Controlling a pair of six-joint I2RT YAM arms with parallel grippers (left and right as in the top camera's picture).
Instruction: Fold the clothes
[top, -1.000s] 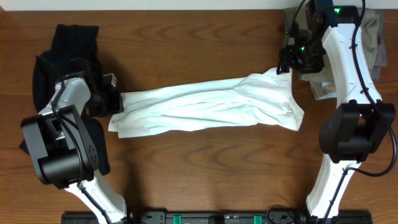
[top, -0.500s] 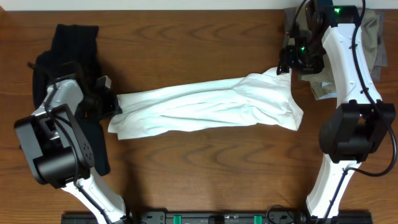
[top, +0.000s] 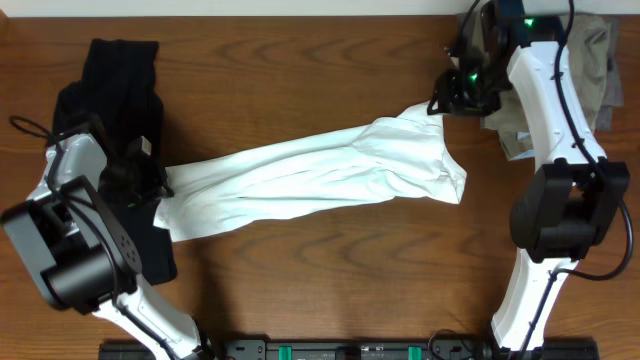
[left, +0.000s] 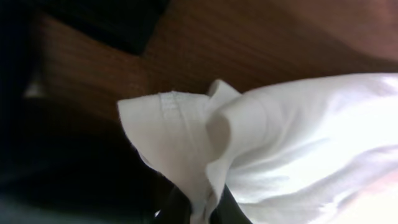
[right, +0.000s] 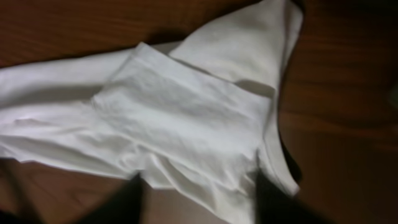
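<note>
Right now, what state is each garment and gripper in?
white T-shirt: unfolded, stretched in a bunched band between the grippers.
black garment: crumpled heap, far left.
khaki and grey pieces: piled at the far right corner.
left gripper: shut on the shirt's left end.
right gripper: jaws apart at the shirt's right end.

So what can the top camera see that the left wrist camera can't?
Only the overhead view shows the whole stretched-out white T-shirt, the left arm, the right arm and the khaki-and-grey pile by it. Only the left wrist view shows the shirt's stitched hem up close, pinched in the left pincer. Both show the shirt and the wooden table.
</note>
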